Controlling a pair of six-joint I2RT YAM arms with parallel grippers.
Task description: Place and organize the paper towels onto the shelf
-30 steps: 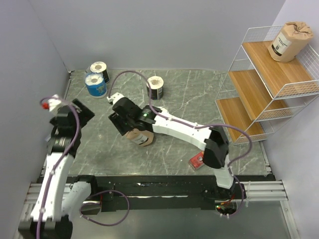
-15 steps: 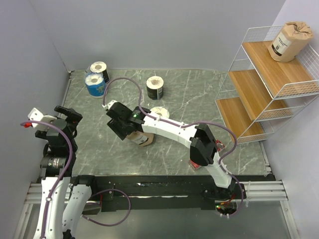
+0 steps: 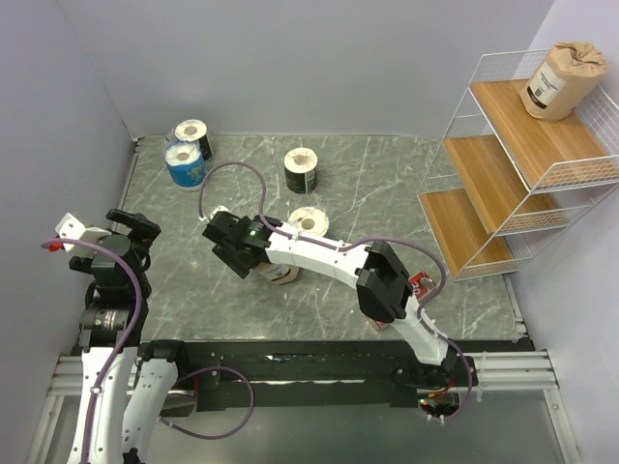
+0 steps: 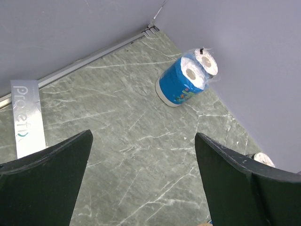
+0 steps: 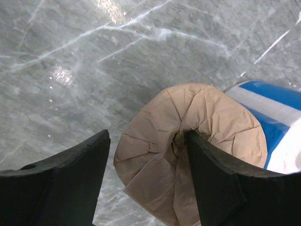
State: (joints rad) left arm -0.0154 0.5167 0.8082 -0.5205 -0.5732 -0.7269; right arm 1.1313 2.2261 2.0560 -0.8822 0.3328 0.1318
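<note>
From above, the left tool (image 3: 131,225) hangs over the bench's (image 3: 387,184) left edge, jaws spread wide and holding nothing. The right arm reaches across to mid-bench, and the right tool (image 3: 261,265) sits over a brown roll (image 3: 282,275) lying on the bench. A white-topped roll (image 3: 310,221) stands just behind that one, and a black roll (image 3: 301,170) stands further back. In the far left corner are a blue roll (image 3: 185,166) and a second black roll (image 3: 193,132), touching each other. The shelf (image 3: 503,184) stands at the right with a shelved brown roll (image 3: 563,77) on its top tier. A red box (image 3: 418,286) peeks out beside the right arm.

In the left wrist view, the left tool (image 4: 143,136) gapes over bare bench (image 4: 117,141), with the blue roll (image 4: 181,84) well ahead near the wall.

In the right wrist view, the right tool (image 5: 148,136) straddles the brown roll (image 5: 155,165) with its jaws about three-quarters apart. One finger (image 5: 216,183) lies against the wrapper and the other is close beside it. I cannot tell whether they actually clamp the roll. A blue wrapper (image 5: 268,103) touches the roll's far side.
</note>
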